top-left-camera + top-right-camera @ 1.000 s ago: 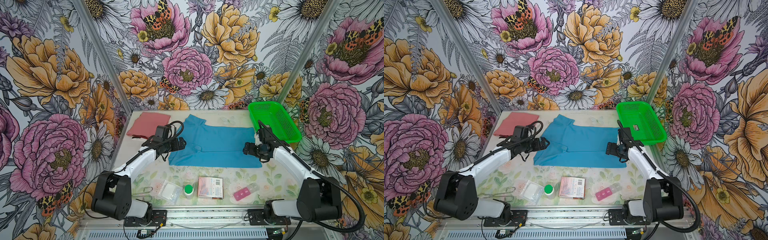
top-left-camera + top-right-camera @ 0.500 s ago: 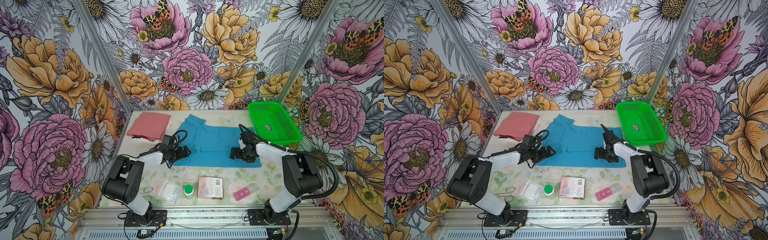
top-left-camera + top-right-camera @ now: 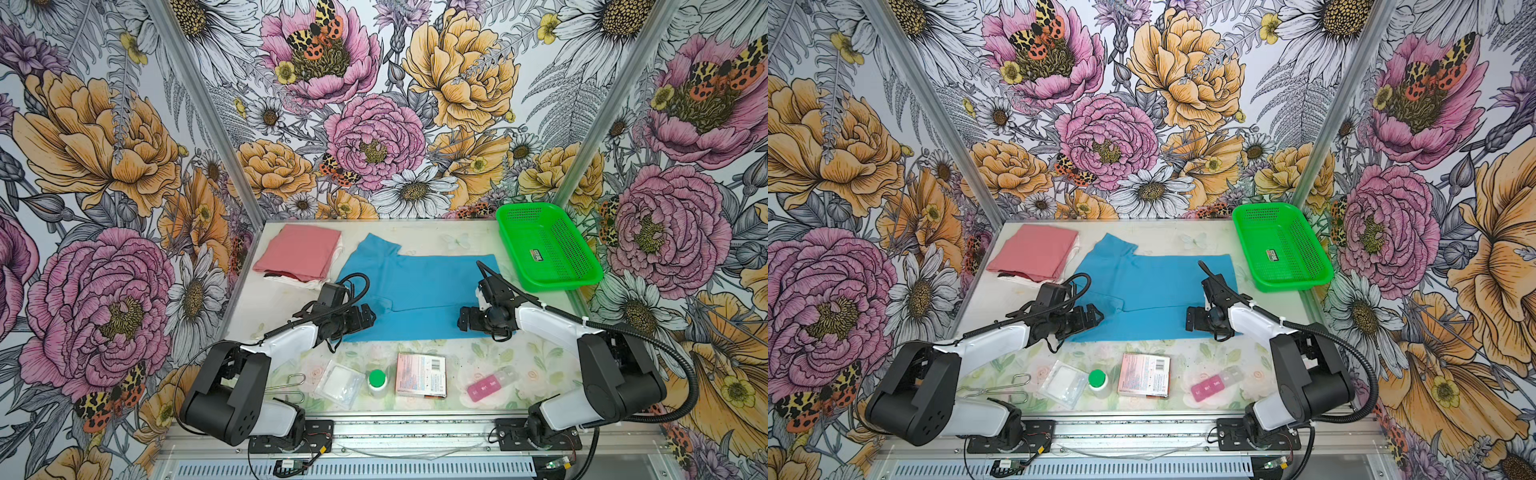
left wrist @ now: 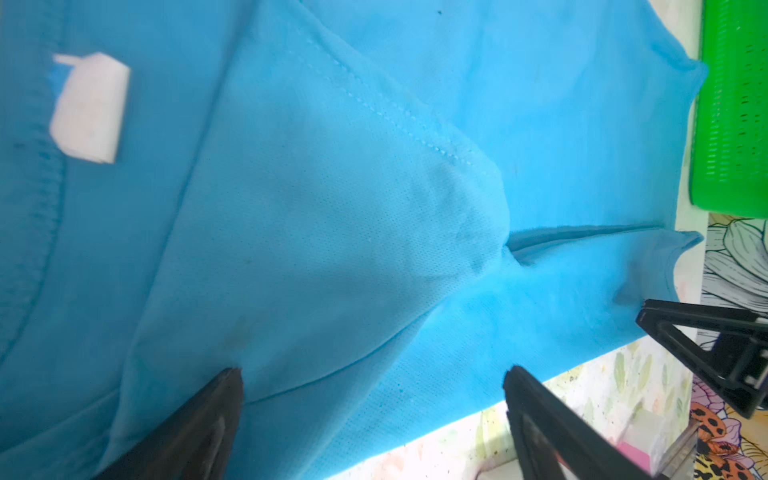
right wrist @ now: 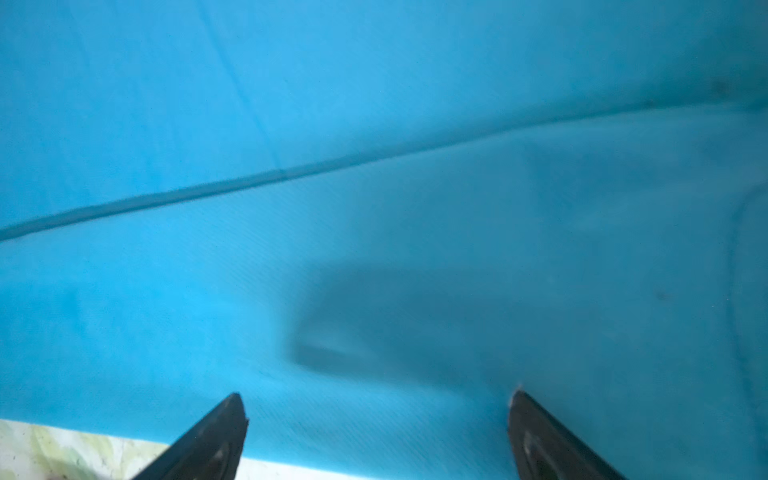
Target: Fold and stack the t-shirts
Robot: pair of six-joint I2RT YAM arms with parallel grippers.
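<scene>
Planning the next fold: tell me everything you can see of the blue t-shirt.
The blue t-shirt is sky-blue fine-knit cloth, lying flat on the table, its near part folded over, one sleeve poking toward the table's back at the left, a white neck label showing. The left claw and right claw, open, sit over its near edge; contact unclear.

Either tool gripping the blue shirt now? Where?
Nothing is held. The left tool and right tool are both open over the blue shirt.

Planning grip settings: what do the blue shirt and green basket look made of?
Blue shirt: soft matte knit cloth, fibre unclear; fine pinhole weave, stitched seam, limp folds.
Green basket: glossy moulded plastic, likely rigid; perforated walls, shiny rim.
</scene>
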